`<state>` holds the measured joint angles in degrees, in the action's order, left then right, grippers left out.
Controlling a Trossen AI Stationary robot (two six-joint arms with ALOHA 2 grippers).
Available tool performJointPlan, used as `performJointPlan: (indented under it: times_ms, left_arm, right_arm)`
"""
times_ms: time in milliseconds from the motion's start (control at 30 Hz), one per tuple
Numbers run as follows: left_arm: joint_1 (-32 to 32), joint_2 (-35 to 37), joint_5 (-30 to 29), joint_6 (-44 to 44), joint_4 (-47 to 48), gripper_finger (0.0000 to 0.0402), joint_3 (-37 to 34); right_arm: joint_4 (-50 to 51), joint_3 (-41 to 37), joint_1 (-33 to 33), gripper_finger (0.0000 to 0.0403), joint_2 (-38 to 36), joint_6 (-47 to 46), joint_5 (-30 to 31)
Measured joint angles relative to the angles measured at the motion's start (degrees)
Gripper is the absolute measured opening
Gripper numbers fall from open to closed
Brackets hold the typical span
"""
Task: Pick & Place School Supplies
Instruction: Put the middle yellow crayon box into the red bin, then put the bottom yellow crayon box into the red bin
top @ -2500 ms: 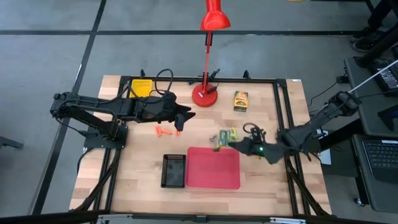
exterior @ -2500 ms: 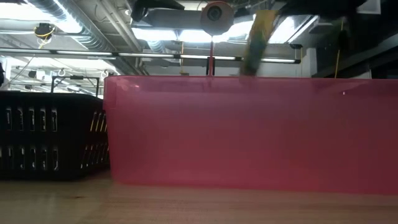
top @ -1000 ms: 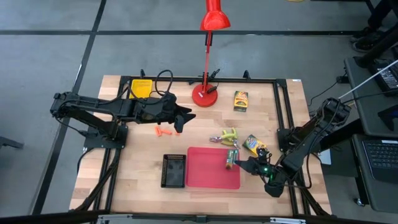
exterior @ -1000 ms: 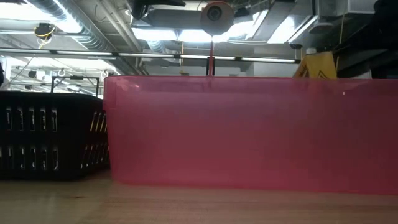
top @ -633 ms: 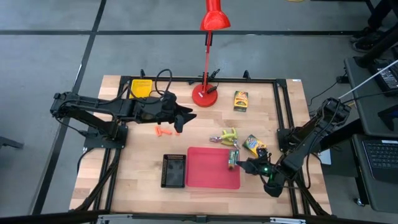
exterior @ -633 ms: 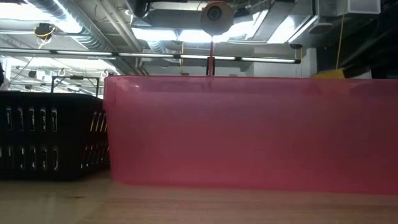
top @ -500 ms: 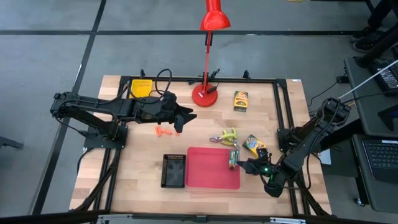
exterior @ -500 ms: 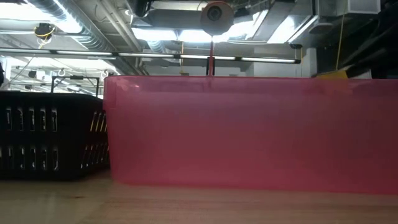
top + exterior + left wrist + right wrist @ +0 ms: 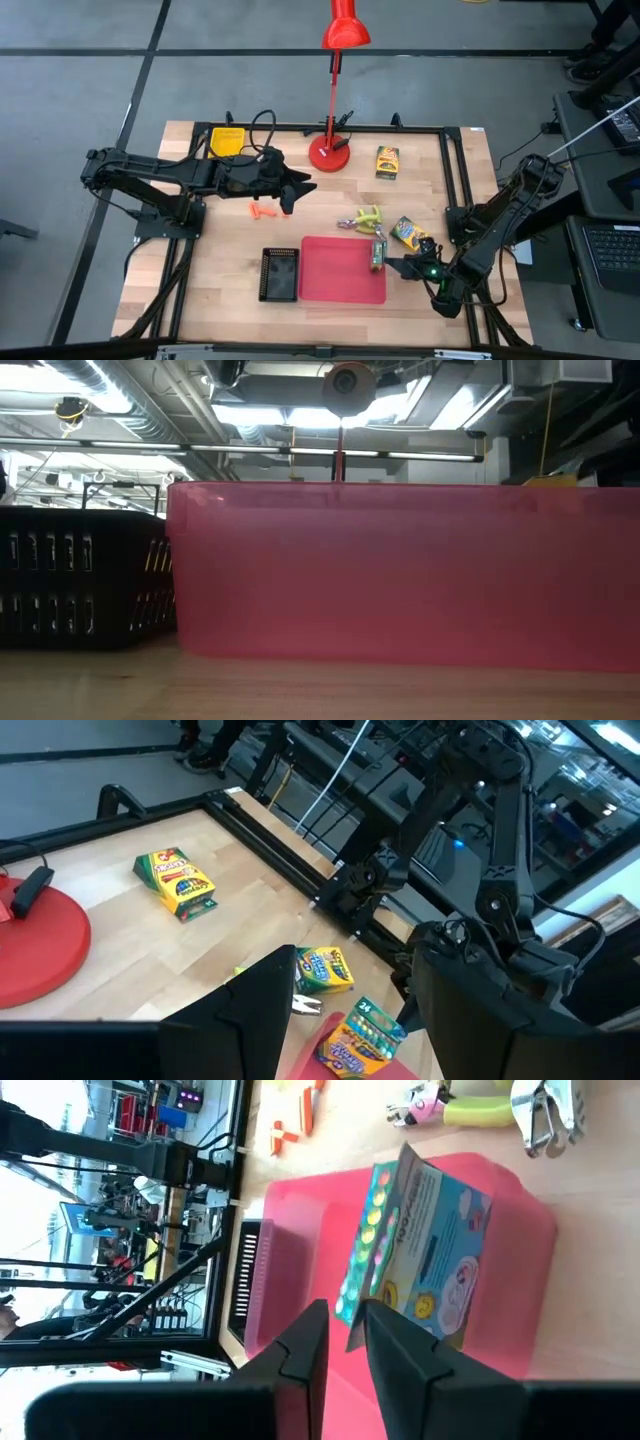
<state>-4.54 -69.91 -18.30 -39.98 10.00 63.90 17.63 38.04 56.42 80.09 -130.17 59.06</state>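
The right end effector [image 9: 392,264] sits at the red tray's [image 9: 335,280] three-o'clock edge with a crayon box [image 9: 377,254] standing on end just inside that rim. In the right wrist view the box [image 9: 418,1250] leans upright in the tray beyond the narrowly parted fingers [image 9: 400,1345] — whether they touch it I cannot tell; it looks like a release in progress. A second box [image 9: 407,233] lies at two o'clock from the tray, a third [image 9: 387,161] at one, by the red lamp [image 9: 331,152]. The scissors-like tool [image 9: 363,217] and orange sticks [image 9: 262,211] wait at twelve and ten. The left end effector [image 9: 296,187] hovers open near the sticks, holding nothing. A wooden tabletop [image 9: 230,310] — grey floor around it.
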Motion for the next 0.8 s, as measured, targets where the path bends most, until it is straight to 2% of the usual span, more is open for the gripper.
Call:
performJointPlan:
  times_ms: [200, 400, 567, 633, 800]
  left_arm:
    - [0.0, 0.0, -0.1, 1.2, -1.9, 0.0200, 0.0]
    - [0.0, 0.0, -1.1, 1.8, -2.6, 0.0200, 0.0]
    - [0.0, 0.0, -2.5, 2.9, -2.5, 0.0200, 0.0]
    - [0.0, 0.0, -3.5, 4.1, -2.5, 0.0200, 0.0]
    - [0.0, 0.0, -6.1, 5.3, -1.0, 0.0200, 0.0]
  right_arm:
    - [6.7, 0.0, 1.9, 0.0072, -3.9, -1.3, -1.9]
    - [15.3, 0.0, 0.1, 0.0073, -9.1, -1.3, 1.4]
    - [24.8, 0.0, -1.6, 0.0073, -13.3, -0.9, 1.6]
    - [29.6, 0.0, -1.7, 0.0073, -15.5, -1.0, -0.8]
    - [40.9, 0.0, -0.7, 0.0073, -21.1, -3.2, -13.6]
